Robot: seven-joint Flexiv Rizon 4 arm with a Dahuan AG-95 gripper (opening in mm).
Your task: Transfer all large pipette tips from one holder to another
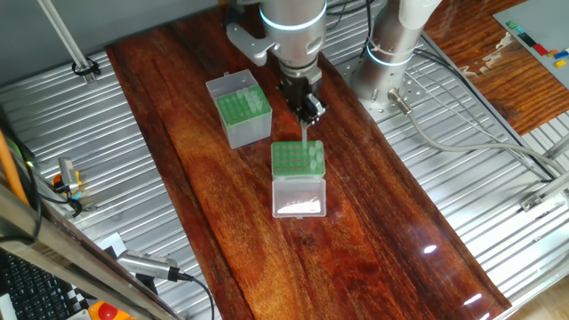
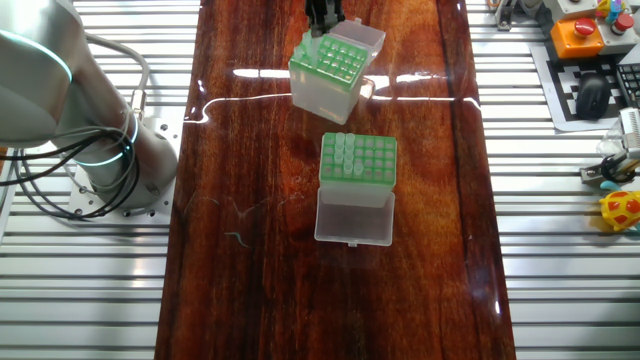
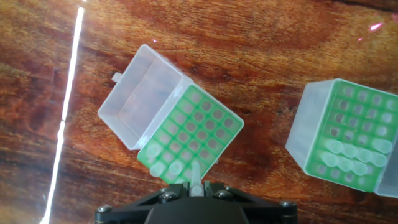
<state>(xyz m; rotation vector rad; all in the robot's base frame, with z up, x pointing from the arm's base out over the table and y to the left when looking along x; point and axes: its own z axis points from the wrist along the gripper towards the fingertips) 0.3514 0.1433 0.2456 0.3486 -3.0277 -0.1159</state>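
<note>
My gripper [image 3: 196, 186] is shut on one large pipette tip [image 3: 196, 175], which hangs point down. It is over the near edge of the clear-sided holder [image 3: 189, 134], whose lid [image 3: 140, 99] lies open. A few more tips [image 3: 157, 168] stand in that corner of its green grid. In one fixed view the held tip [image 1: 306, 133] reaches from the gripper [image 1: 308, 111] down to the holder's top [image 1: 297, 158]; whether its point is in a hole is hidden. The grey-sided holder [image 3: 348, 137] [image 1: 240, 108] [image 2: 358, 160] stands apart and holds several tips [image 2: 345, 158]. The gripper [image 2: 322, 22] is above the clear-sided holder [image 2: 326, 72].
Both boxes stand on a dark wooden board [image 1: 222, 222] flanked by ribbed metal panels [image 1: 498, 222]. The robot's base [image 2: 100, 130] stands beside the board with cables running off it. The grey holder's whitish lid [image 2: 355, 215] lies open. Controllers lie at a corner [image 2: 590, 40].
</note>
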